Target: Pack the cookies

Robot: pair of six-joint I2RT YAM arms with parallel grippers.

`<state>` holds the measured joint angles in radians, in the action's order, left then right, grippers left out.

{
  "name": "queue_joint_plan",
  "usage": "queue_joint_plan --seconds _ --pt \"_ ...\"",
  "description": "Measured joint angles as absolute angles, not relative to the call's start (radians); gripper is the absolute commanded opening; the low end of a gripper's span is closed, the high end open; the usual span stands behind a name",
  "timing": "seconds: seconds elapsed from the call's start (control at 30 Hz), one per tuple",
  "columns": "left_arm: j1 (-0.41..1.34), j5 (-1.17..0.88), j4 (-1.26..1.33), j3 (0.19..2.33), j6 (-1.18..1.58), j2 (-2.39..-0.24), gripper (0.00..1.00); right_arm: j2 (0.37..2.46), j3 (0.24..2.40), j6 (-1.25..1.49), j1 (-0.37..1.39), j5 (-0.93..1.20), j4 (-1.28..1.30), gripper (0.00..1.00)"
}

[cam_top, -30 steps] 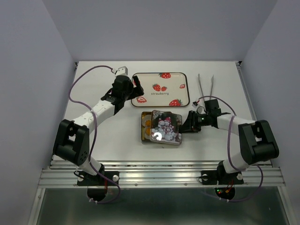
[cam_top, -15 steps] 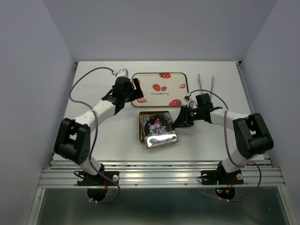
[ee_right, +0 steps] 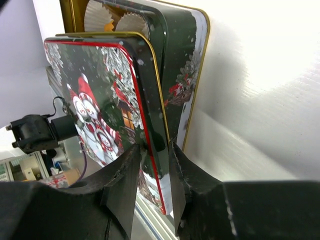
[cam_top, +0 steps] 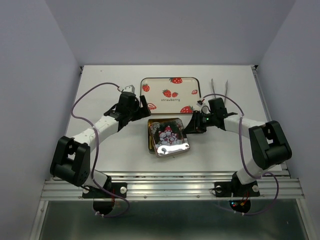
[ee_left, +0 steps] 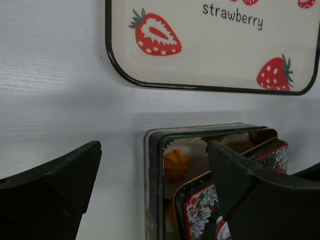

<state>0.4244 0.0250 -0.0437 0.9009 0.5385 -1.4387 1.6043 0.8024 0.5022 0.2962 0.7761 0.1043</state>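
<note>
The square dark tin [cam_top: 150, 142] sits mid-table. Its snowman lid [cam_top: 169, 137] lies askew over it, leaving a strip along the left side uncovered. My right gripper [cam_top: 192, 125] is shut on the lid's right edge; in the right wrist view both fingers [ee_right: 122, 182] pinch the lid [ee_right: 95, 100] above the tin's wall [ee_right: 177, 60]. My left gripper [cam_top: 144, 107] hangs open just behind the tin's far left corner. Between its jaws, one of the cookies [ee_left: 176, 163] shows as an orange-yellow round in a white pleated cup inside the tin [ee_left: 152, 180]. The other cookies are hidden under the lid [ee_left: 202, 210].
A strawberry-printed tray [cam_top: 170, 86] lies behind the tin, and its near edge [ee_left: 200, 87] fills the top of the left wrist view. Metal tongs [cam_top: 219, 90] lie to the right of the tray. The table's front rail runs along the arm bases.
My right gripper has shifted the lid slightly leftward over the tin. My left gripper has drawn back from the tray toward the tin's far left corner.
</note>
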Motion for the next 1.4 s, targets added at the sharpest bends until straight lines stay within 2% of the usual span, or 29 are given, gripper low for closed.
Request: queue_joint_plan --seconds 0.37,0.43,0.53,0.57,0.67,0.87,1.1,1.4 --pt "0.425 -0.226 0.068 0.698 0.555 -1.346 0.98 1.604 0.824 0.545 0.31 0.746 0.118 0.33" --pt "0.426 -0.265 0.082 0.678 0.559 -1.347 0.94 1.604 0.829 0.547 0.317 0.739 0.125 0.33" --pt "0.431 -0.291 0.097 0.672 0.564 -1.348 0.81 1.604 0.836 0.548 0.336 0.726 0.133 0.33" --pt "0.435 -0.299 0.109 0.669 0.563 -1.348 0.71 1.604 0.839 0.548 0.341 0.717 0.136 0.33" --pt "0.44 -0.315 0.123 0.666 0.569 -1.348 0.55 1.604 0.845 0.551 0.346 0.698 0.145 0.33" --pt "0.44 -0.311 0.127 0.666 0.573 -1.348 0.55 1.604 0.852 0.559 0.348 0.671 0.157 0.33" --pt "0.443 -0.306 0.123 0.666 0.574 -1.348 0.37 1.604 0.858 0.569 0.348 0.66 0.161 0.33" --pt "0.443 -0.28 0.119 0.691 0.572 -1.353 0.34 1.604 0.897 0.561 0.355 0.646 0.204 0.34"
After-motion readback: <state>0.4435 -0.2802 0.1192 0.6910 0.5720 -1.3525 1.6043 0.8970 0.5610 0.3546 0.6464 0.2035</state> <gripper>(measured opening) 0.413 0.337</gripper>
